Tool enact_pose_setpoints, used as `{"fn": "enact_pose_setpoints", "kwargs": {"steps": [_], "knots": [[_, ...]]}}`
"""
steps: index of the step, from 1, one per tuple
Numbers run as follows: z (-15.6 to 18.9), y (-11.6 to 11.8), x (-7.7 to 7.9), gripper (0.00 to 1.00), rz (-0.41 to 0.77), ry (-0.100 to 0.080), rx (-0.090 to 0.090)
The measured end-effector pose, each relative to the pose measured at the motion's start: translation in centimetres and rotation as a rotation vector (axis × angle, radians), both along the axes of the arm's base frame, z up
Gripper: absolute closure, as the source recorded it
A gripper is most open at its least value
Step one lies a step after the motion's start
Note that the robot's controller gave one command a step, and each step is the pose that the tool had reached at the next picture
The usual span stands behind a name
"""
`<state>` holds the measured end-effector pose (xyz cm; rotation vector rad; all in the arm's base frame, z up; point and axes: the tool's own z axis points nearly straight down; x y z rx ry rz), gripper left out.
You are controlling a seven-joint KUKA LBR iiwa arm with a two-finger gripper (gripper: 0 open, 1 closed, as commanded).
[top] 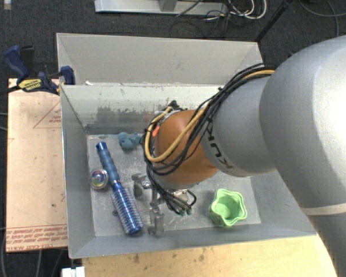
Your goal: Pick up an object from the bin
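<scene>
Where the end effector [154, 209] sits low, just right of the brush [118, 192], aperture unreadable, reaching seems in hand; next: straddle one object, clamp.

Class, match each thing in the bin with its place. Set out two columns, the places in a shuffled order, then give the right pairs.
Things:
1 green flower-shaped cup
2 blue brush
3 pale blue lump
4 silvery round thing

Places in the bin:
A by the back wall
B far left, beside the brush's handle
C right half, near the front
D lying from back to front, left half

Pairs: 1-C; 2-D; 3-A; 4-B
</scene>
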<state>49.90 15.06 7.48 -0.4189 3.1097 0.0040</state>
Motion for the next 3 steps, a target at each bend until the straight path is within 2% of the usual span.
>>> {"fn": "enact_pose_setpoints", "kwargs": {"steps": [1,2,3], "knots": [[5.1,-1.2,7.3,0.00,0.211,-0.005,-0.002],[7.5,7.8,7.9,0.00,0.119,-0.003,0.004],[-0.7,7.6,8.9,0.00,0.585,0.005,-0.002]]}}
